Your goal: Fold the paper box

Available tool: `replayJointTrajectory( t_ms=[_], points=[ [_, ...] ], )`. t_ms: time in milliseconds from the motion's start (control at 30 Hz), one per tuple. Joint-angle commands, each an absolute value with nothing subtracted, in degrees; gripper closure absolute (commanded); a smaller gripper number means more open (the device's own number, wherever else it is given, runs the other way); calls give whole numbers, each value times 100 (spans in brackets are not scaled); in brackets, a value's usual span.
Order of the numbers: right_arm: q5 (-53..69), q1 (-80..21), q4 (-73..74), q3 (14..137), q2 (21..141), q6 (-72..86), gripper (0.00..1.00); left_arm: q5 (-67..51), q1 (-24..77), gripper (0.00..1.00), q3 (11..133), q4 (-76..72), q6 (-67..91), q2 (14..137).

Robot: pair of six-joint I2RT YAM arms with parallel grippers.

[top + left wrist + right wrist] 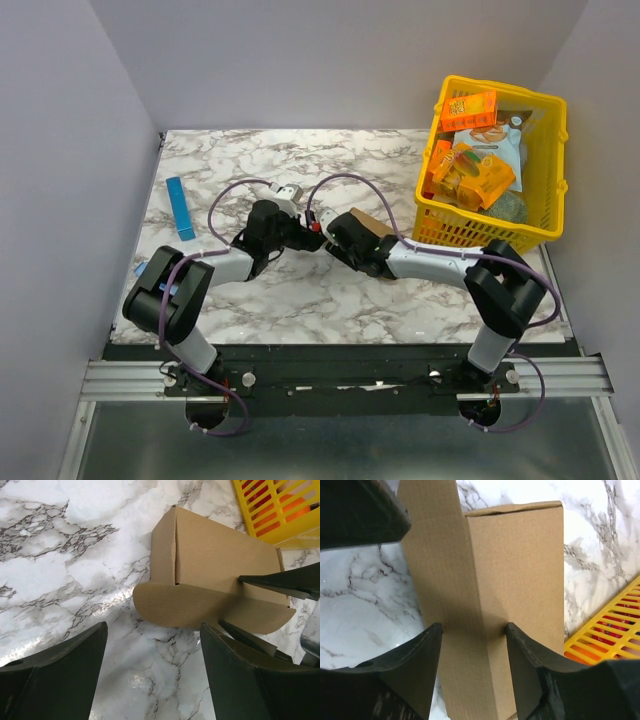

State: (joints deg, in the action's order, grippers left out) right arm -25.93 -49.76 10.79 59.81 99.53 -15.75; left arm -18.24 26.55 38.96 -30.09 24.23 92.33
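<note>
Paper box [220,555] lies on the marble table [60,580] just ahead of the left gripper [152,630], its long axis running crosswise to those fingers, its rounded flap [190,607] splayed out towards them; that gripper gapes wide, holding nothing; the right gripper [474,627] stands part-way apart astride the fold where flap meets box, the carton stretching lengthwise away from it; whether it pinches, I cannot tell.
</note>
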Motion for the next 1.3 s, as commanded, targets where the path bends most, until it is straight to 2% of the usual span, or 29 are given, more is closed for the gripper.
replayJointTrajectory(
  t_ms=[0, 100, 133, 500, 700, 833, 1267],
  points=[
    [-2532, -4940, 1186, 5933, 9968, -1372, 35, -2390, 2619, 15, 3815, -3893, 2540, 9386],
    [-2049, -4896, 1431, 6020, 9564, -1196, 6, -2443, 2576, 14, 3710, -4051, 2531, 9474],
    [-1961, -4869, 1537, 6090, 9493, -1161, 1, -2452, 2549, 14, 3674, -4104, 2566, 9501],
    [-379, -4351, 2715, 7250, 9061, -695, 0, -3006, 2364, 13, 3270, -5317, 3084, 9905],
    [-527, -3859, 2970, 7611, 9658, -896, 0, -3068, 2355, 16, 3419, -5396, 3155, 10160],
    [-361, -3543, 2936, 7743, 10010, -1028, 0, -2936, 2355, 30, 3515, -5204, 3085, 10187],
    [316, -3340, 2813, 7770, 10661, -1301, 0, -2435, 2390, 49, 3876, -4273, 2602, 10441]
  ],
)
